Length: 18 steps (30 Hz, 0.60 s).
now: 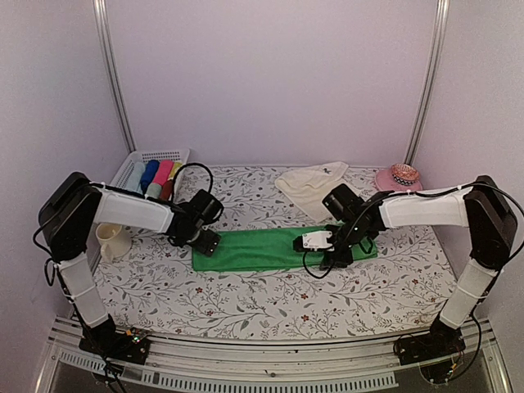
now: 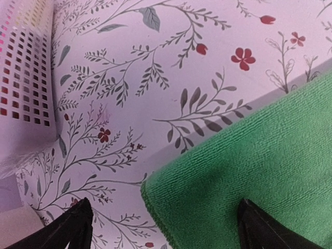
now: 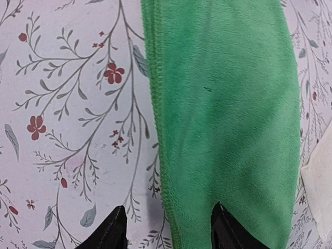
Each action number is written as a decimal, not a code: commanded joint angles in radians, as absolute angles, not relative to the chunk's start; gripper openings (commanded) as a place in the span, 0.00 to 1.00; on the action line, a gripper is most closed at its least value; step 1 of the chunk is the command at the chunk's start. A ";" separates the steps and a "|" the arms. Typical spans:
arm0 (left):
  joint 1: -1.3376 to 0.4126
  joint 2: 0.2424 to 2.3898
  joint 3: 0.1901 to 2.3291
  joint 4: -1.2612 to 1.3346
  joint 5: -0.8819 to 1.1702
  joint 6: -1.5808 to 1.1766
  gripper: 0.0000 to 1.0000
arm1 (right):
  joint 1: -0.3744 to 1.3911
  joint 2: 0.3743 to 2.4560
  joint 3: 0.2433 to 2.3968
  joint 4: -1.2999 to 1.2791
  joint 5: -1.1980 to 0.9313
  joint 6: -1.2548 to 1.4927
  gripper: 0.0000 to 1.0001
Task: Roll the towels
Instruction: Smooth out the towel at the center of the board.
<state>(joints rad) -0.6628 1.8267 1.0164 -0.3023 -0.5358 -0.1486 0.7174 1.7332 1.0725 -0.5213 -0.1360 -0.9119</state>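
- While the green towel (image 1: 262, 248) lies flat on the table (image 1: 246, 307), the left pincer (image 2: 163, 228) gapes wide over its corner, empty.
- Part open, the right pincer (image 3: 168, 228) straddles its edge, empty.
- Behind it the white towel (image 1: 311, 184) lies crumpled.

The top view looks down from above and behind the arms, far enough back to take in the whole counter (image 1: 246, 307). Both wrist views sit close over it, facing down: one past the left hand (image 2: 166, 228) at a corner of the green towel (image 2: 259, 171), one past the right hand (image 3: 170, 231) along its length. All three share that towel.
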 commanded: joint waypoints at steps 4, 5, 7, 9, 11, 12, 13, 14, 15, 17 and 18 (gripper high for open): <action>-0.650 1.701 0.989 -0.385 -0.524 -0.159 0.97 | 0.545 1.674 1.117 -0.548 -0.246 -0.803 0.44; -0.654 1.693 0.986 -0.385 -0.515 -0.160 0.97 | 0.529 1.678 1.116 -0.533 -0.248 -0.772 0.41; -0.667 1.685 0.982 -0.390 -0.497 -0.167 0.97 | 0.507 1.694 1.122 -0.514 -0.244 -0.737 0.35; -0.685 1.688 0.982 -0.390 -0.474 -0.171 0.96 | 0.499 1.720 1.126 -0.488 -0.210 -0.707 0.29; -0.701 1.699 0.982 -0.393 -0.449 -0.177 0.89 | 0.499 1.761 1.128 -0.473 -0.186 -0.687 0.27; -0.705 1.707 0.981 -0.395 -0.441 -0.177 0.85 | 0.499 1.778 1.132 -0.466 -0.171 -0.675 0.26; -0.709 1.718 0.980 -0.396 -0.428 -0.176 0.82 | 0.498 1.795 1.135 -0.461 -0.158 -0.666 0.25; -0.709 1.729 0.978 -0.400 -0.414 -0.178 0.79 | 0.498 1.810 1.136 -0.454 -0.143 -0.656 0.24; -0.711 1.738 0.976 -0.406 -0.402 -0.178 0.75 | 0.497 1.821 1.135 -0.447 -0.128 -0.650 0.23; -0.713 1.757 0.974 -0.419 -0.383 -0.178 0.69 | 0.494 1.840 1.134 -0.437 -0.098 -0.641 0.22; -0.713 1.763 0.974 -0.425 -0.373 -0.178 0.66 | 0.492 1.849 1.135 -0.432 -0.082 -0.639 0.22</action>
